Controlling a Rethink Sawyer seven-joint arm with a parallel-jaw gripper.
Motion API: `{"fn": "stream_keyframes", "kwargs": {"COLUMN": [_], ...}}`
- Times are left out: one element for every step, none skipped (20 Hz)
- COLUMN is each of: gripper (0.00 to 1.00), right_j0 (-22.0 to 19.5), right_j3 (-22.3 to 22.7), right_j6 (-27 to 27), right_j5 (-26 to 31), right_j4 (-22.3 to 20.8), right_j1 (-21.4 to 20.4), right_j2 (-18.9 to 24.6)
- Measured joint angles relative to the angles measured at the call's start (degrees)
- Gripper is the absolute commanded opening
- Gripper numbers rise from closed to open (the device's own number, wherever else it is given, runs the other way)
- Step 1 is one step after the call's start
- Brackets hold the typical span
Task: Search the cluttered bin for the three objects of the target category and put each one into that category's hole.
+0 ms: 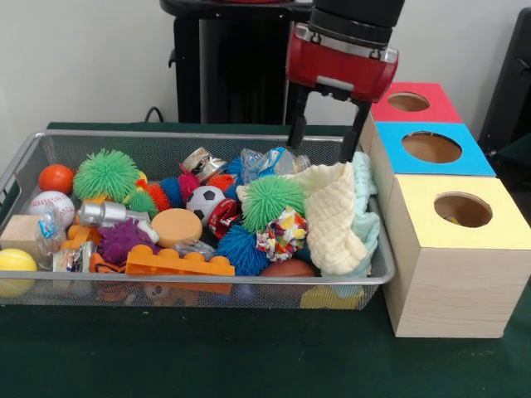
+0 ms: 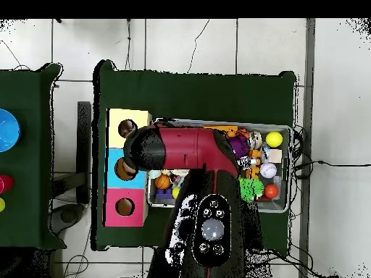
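Note:
The wire mesh bin (image 1: pixel 207 280) is full of toys and also shows in the overhead view (image 2: pixel 288 168), mostly under the arm. One frilly printed fabric ball (image 1: pixel 282 234) lies near the bin's front right, between a blue spiky ball and the pale cloths. No other fabric ball shows. The yellow-topped box stands right of the bin, nearest the camera, with its round hole (image 1: pixel 462 210); the hole also shows in the overhead view (image 2: pixel 127 129). My gripper (image 1: pixel 325 151) hangs open and empty high over the bin's right part.
Pale muslin cloths (image 1: pixel 336 217) are heaped at the bin's right end. Green spiky balls (image 1: pixel 270 199) (image 1: pixel 106 174), a soccer ball (image 1: pixel 203 200) and an orange brick (image 1: pixel 178 264) lie around. Blue-topped (image 1: pixel 431 148) and red-topped (image 1: pixel 408 102) boxes stand behind the yellow one.

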Motion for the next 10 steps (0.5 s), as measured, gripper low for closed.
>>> {"fn": "stream_keyframes", "kwargs": {"gripper": [1.00,1.00,1.00,1.00,1.00,1.00,1.00,1.00,1.00,1.00], "right_j0": [0.23,0.35,0.47,0.57,0.58,0.53,0.46,0.38,0.29,0.15], "right_j3": [0.00,0.00,0.00,0.00,0.00,-0.01,-0.01,0.00,0.00,-0.02], "right_j6": [0.00,0.00,0.00,0.00,0.00,0.00,0.00,0.00,0.00,0.00], "right_j5": [-0.50,-0.94,-1.37,-2.18,-2.91,-4.15,-4.86,-5.28,-5.70,-6.17], "right_j4": [-0.36,-0.57,-0.78,-1.09,-1.38,-1.89,-2.19,-2.36,-2.54,-2.78], "right_j1": [0.30,0.52,0.75,1.18,1.57,2.22,2.64,2.94,3.23,3.62], "right_j2": [0.25,0.44,0.63,1.03,1.42,2.05,2.47,2.80,3.13,3.57]}}
